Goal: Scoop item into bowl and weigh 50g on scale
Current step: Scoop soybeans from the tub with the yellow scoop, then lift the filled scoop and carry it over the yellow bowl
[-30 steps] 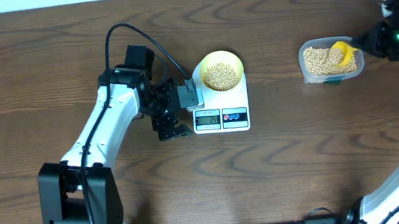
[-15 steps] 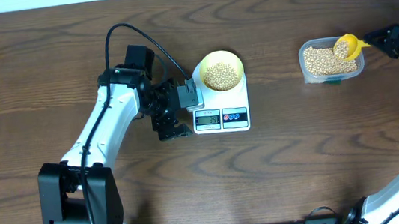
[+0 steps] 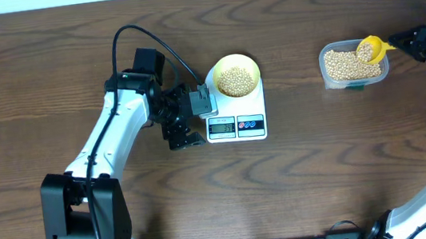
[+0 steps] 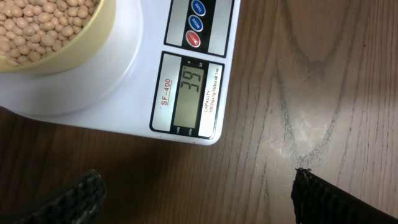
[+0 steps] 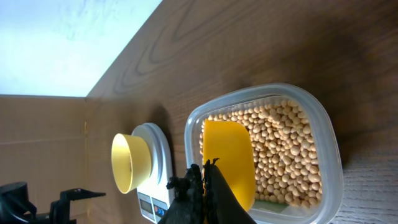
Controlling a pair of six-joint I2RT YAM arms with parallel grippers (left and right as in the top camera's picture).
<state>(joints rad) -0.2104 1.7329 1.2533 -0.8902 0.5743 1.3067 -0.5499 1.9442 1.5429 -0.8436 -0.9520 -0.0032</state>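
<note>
My right end effector [image 3: 398, 38], clamped on the yellow scoop [image 3: 368, 49] over the bean container [image 3: 351, 78], likely owes more: soybeans [image 3: 236, 80] in the bowl [image 3: 234, 59] on the scale [image 3: 256, 131] read 39 (left end effector [image 3: 194, 118] wide open, empty).

scale [image 4: 124, 81] at 11 o'clock, display [image 4: 189, 93] reads 39 | bowl [image 4: 74, 53] of beans [image 4: 43, 25] on it, 10 o'clock | end effector [image 4: 199, 204] spread wide, tips at 5 and 7 o'clock | wood surface [image 4: 311, 81]
</note>
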